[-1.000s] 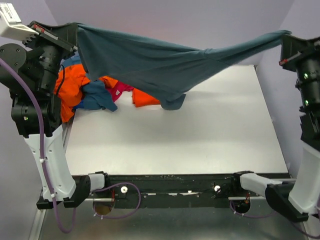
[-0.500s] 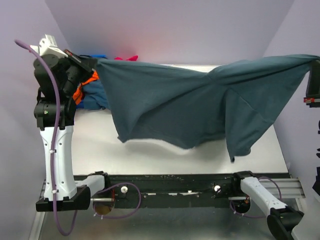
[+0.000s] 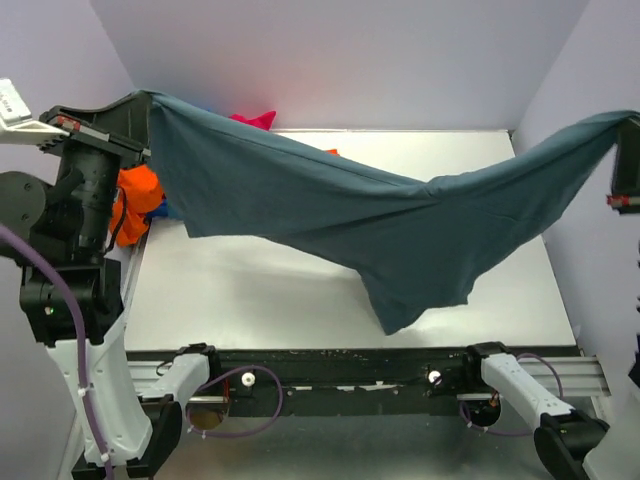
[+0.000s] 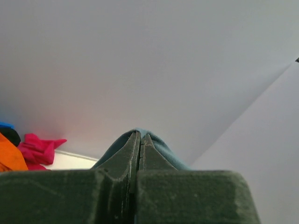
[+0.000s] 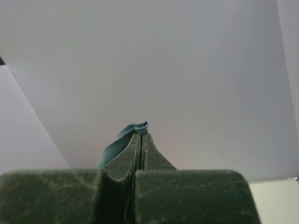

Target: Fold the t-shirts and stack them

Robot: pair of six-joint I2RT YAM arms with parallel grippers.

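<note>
Hanging stretched across the upper half of the frame, the slate teal t-shirt (image 3: pixel 380 215) is drooping lowest at centre right over the table (image 3: pixel 250 300). The left gripper (image 4: pixel 140 136), at upper left, is pinching one corner tight. The right gripper (image 5: pixel 141 136), at the right edge, is clamping the other. An orange shirt (image 3: pixel 135 200) and a pink shirt (image 3: pixel 255 120) are lying bunched at upper left.

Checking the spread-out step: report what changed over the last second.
The slate-blue t-shirt, strung between the arms, swung toward the near edge; its lowest fold went from far centre to near right. Both jaws stayed shut on it. The pile of coloured t-shirts at far left stayed put.
</note>
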